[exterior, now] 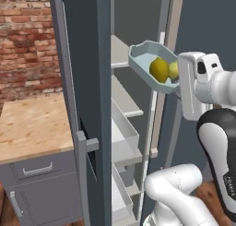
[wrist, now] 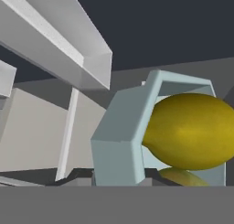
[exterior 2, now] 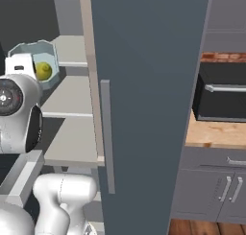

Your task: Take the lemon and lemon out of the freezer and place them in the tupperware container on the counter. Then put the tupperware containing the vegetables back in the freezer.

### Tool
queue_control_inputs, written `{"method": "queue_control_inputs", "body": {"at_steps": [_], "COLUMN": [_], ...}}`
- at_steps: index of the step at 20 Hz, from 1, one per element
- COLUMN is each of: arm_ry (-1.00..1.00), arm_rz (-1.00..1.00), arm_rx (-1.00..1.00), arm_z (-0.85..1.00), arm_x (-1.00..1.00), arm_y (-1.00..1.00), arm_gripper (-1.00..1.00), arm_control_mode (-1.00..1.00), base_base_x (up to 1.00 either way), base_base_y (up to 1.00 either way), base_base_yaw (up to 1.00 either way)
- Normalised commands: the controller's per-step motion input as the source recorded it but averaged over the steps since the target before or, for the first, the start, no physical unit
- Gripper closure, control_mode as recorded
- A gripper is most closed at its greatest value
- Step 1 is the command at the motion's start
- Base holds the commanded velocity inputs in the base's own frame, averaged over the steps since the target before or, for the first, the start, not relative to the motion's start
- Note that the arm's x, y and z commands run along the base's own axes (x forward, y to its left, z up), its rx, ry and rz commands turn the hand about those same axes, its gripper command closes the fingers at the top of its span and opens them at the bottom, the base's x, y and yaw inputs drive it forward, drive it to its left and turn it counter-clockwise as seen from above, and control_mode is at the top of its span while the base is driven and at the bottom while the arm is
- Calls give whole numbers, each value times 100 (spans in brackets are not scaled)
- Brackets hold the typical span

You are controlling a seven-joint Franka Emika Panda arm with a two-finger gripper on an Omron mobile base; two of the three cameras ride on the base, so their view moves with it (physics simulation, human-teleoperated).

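While the arm reaches into the open freezer (exterior: 87, 59), the tool (exterior: 177, 89) carries the tupperware container (exterior: 145, 56) by its near rim, tilted steeply toward the camera; the fingertips themselves are hidden, so the exact closure cannot be told. Both lemons lie inside the container: the duller lemon (exterior: 159, 69) in front, the brighter lemon (exterior: 173, 70) just behind it, touching. The container hangs level with the upper freezer shelf (exterior 2: 72, 49). The wooden worktop (exterior: 32, 123) lies left of the freezer door (exterior 2: 149, 85).
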Motion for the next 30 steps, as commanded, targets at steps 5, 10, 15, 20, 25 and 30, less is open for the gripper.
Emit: {"method": "queue_control_inputs", "body": {"at_steps": [5,10,15,20,25,30], "arm_ry": [8,2,0,1,1,4], "arm_rz": [0,0,0,0,0,0], "arm_rx": [0,0,0,0,0,0], "arm_z": [4,0,0,0,0,0], "arm_x": [51,76,80,69,59,57], "arm_y": [10,33,37,27,5,0], "arm_gripper": [100,100,100,100,100,100], "arm_control_mode": [-100,-100,-100,-100,-100,-100], "base_base_x": [0,0,0,0,0,0], "base_base_y": [0,0,0,0,0,0], "base_base_yaw": [0,0,0,0,0,0]}}
